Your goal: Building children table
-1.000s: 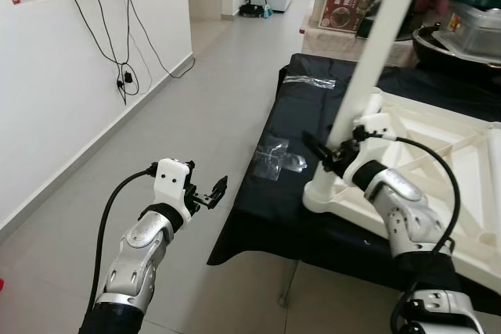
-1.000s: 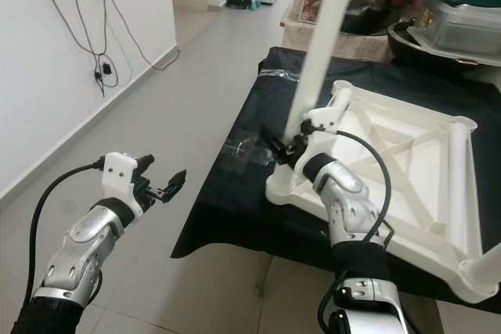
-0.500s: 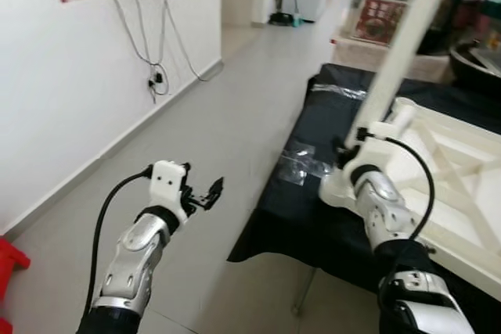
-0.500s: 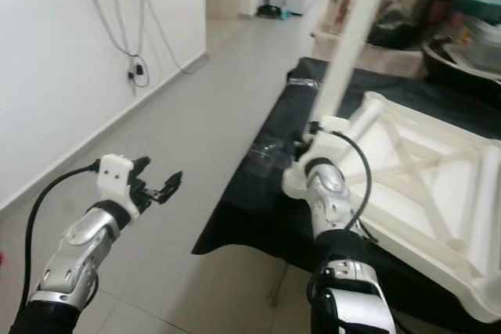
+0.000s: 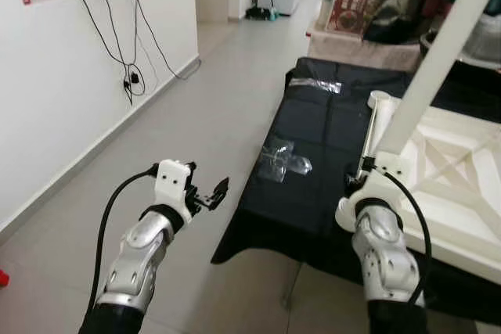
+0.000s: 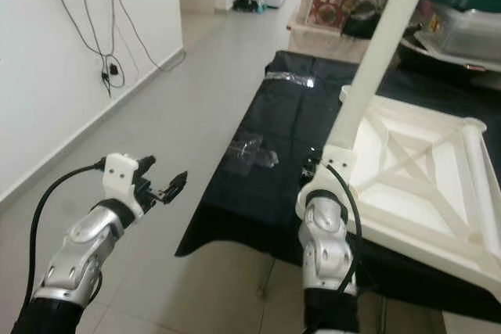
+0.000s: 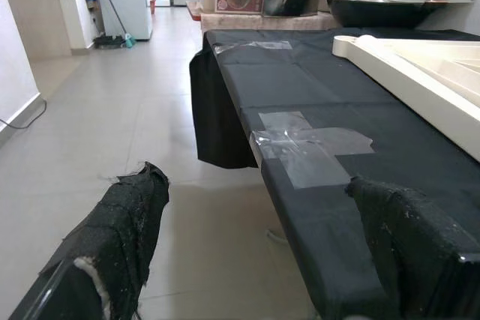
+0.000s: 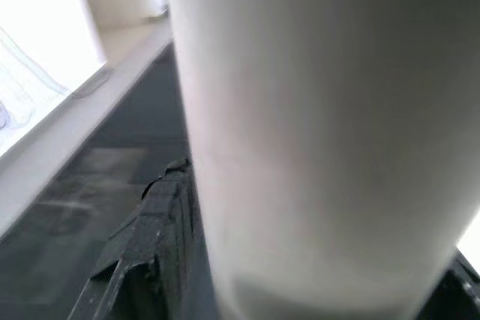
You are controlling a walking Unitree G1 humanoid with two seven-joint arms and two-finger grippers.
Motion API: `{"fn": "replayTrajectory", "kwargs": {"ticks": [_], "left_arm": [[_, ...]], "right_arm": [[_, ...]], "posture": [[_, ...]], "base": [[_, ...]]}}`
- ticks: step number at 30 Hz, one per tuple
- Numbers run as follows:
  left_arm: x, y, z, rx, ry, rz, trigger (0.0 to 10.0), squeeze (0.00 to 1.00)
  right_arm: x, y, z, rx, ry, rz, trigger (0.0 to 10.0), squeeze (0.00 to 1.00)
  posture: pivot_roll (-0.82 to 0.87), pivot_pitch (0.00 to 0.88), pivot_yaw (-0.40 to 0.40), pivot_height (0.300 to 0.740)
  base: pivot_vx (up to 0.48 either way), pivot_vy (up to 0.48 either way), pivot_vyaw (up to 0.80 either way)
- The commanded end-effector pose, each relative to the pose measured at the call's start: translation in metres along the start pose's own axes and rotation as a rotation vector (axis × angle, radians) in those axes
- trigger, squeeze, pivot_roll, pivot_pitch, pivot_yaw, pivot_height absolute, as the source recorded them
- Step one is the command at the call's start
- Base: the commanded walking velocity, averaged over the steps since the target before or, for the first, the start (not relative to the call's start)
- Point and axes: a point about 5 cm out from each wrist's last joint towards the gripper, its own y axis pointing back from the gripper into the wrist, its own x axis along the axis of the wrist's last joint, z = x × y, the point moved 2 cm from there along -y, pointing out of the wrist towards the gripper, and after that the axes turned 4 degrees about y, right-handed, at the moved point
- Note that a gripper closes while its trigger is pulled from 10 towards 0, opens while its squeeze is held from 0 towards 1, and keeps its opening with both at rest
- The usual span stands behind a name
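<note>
Upturned white plastic children's table (image 5: 458, 185): lying top-down on the black cloth-covered table (image 5: 313, 127), ribbed underside up, crossed braces moulded in, near corner at the cloth's front edge.
White cylindrical table leg (image 5: 434, 64): smooth, matte, standing tilted from the near corner socket, rising up and away to the right.
Right gripper (image 8: 315, 245): at the foot of the leg, just above the socket; black fingers (image 8: 154, 241) on either side of the white tube, pinching it, one rough-edged finger pressed against its side in the wrist view.
Left gripper (image 5: 213, 193): held out over the floor, left of the cloth's corner, well apart from the table; padded black fingertips (image 7: 127, 222) spread wide, holding and touching nothing.
Clear tape patches (image 5: 283, 163): crinkled, glossy, stuck flat on the cloth, one near the front, another further back.
Grey tiled floor (image 5: 188, 107): smooth, pale, running beside a white wall.
Black cables (image 5: 129, 44): hanging down that wall to a socket.
</note>
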Motion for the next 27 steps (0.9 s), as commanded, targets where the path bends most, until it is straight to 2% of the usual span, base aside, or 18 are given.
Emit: {"fn": "replayTrajectory", "kwargs": {"ticks": [1, 3, 4, 6, 7, 8, 9, 10, 14, 15, 17, 18, 20, 21, 22, 23, 24, 27], "left_arm": [[-0.004, 0.000, -0.001, 0.005, 0.002, -0.016, 10.0, 0.00], [-0.004, 0.000, -0.001, 0.008, 0.004, -0.011, 10.0, 0.00], [-0.004, 0.000, -0.001, 0.008, 0.004, -0.011, 10.0, 0.00], [-0.006, 0.002, -0.001, 0.014, 0.006, -0.013, 10.0, 0.00], [-0.006, 0.002, -0.001, 0.014, 0.006, -0.013, 10.0, 0.00], [-0.007, 0.003, -0.001, 0.017, 0.006, -0.015, 10.0, 0.00], [-0.007, 0.003, -0.001, 0.017, 0.006, -0.015, 10.0, 0.00], [-0.008, 0.004, -0.001, 0.018, 0.006, -0.016, 10.0, 0.00], [-0.005, 0.001, -0.001, 0.023, 0.003, -0.007, 10.0, 0.00], [-0.003, 0.001, -0.003, 0.031, 0.002, -0.002, 10.0, 0.00], [-0.003, 0.002, -0.004, 0.032, 0.002, -0.001, 10.0, 0.00], [-0.004, 0.004, -0.005, 0.034, 0.001, -0.006, 10.0, 0.00], [-0.007, 0.007, -0.004, 0.032, -0.001, -0.016, 10.0, 0.00], [-0.007, 0.007, -0.004, 0.032, -0.001, -0.016, 10.0, 0.00], [-0.008, 0.007, -0.003, 0.030, 0.000, -0.018, 10.0, 0.00], [-0.008, 0.007, -0.003, 0.030, 0.000, -0.018, 10.0, 0.00], [-0.007, 0.006, -0.002, 0.025, 0.000, -0.018, 10.0, 0.00], [-0.006, 0.004, -0.001, 0.020, 0.000, -0.018, 10.0, 0.00]], "right_arm": [[0.010, -0.009, -0.009, 0.119, -0.050, 0.014, 10.0, 0.00], [0.029, -0.014, -0.016, 0.349, -0.052, 0.070, 10.0, 0.00], [0.029, -0.014, -0.016, 0.349, -0.052, 0.070, 10.0, 0.00], [0.039, -0.006, -0.016, 0.578, -0.023, 0.122, 10.0, 0.00], [0.039, -0.006, -0.016, 0.578, -0.023, 0.122, 10.0, 0.00], [0.037, -0.003, -0.012, 0.672, -0.029, 0.116, 4.9, 0.00], [0.037, -0.003, -0.012, 0.672, -0.029, 0.116, 4.9, 0.00], [0.031, -0.004, -0.008, 0.715, -0.018, 0.098, 0.0, 0.00], [-0.001, -0.016, -0.004, 0.660, 0.008, -0.016, 0.0, 0.00], [-0.012, -0.024, 0.001, 0.520, 0.018, -0.061, 0.0, 0.00], [-0.014, -0.027, 0.003, 0.493, 0.020, -0.069, 0.0, 0.00], [-0.025, -0.034, 0.022, 0.269, 0.018, -0.138, 0.0, 0.00], [-0.051, -0.029, 0.077, -0.263, -0.019, -0.288, 0.0, 0.00], [-0.051, -0.029, 0.077, -0.263, -0.019, -0.288, 0.0, 0.00], [-0.063, -0.016, 0.102, -0.480, -0.003, -0.338, 0.0, 0.00], [-0.063, -0.016, 0.102, -0.480, -0.003, -0.338, 0.0, 0.00], [-0.073, 0.004, 0.118, -0.633, 0.018, -0.351, 0.0, 0.00], [-0.075, 0.017, 0.119, -0.678, 0.048, -0.345, 0.0, 0.00]], "posture": [[0.08, 0.000, -0.065, 0.740], [0.09, 0.000, -0.077, 0.740], [0.09, 0.000, -0.077, 0.740], [0.09, 0.000, -0.080, 0.740], [0.09, 0.000, -0.080, 0.740], [0.09, 0.000, -0.080, 0.740], [0.09, 0.000, -0.080, 0.740], [0.09, 0.000, -0.081, 0.740], [0.10, 0.000, -0.092, 0.740], [0.11, 0.000, -0.094, 0.740], [0.11, 0.000, -0.094, 0.740], [0.11, 0.000, -0.089, 0.740], [0.10, 0.000, -0.086, 0.740], [0.10, 0.000, -0.086, 0.740], [0.10, 0.000, -0.082, 0.740], [0.10, 0.000, -0.082, 0.740], [0.10, 0.000, -0.071, 0.740], [0.09, 0.000, -0.067, 0.740]], "base": [[0.000, 0.000, 0.00], [0.000, 0.000, 0.00], [0.000, 0.000, 0.00], [0.000, 0.000, 0.00], [0.000, 0.000, 0.00], [0.000, 0.000, 0.00], [0.000, 0.000, 0.00], [0.000, 0.000, 0.00], [0.000, 0.000, 0.00], [0.000, 0.000, 0.00], [0.000, 0.000, 0.00], [0.000, 0.000, 0.00], [0.000, 0.000, 0.00], [0.000, 0.000, 0.00], [0.000, 0.000, 0.00], [0.000, 0.000, 0.00], [0.000, 0.000, 0.00], [0.000, 0.000, 0.00]]}}
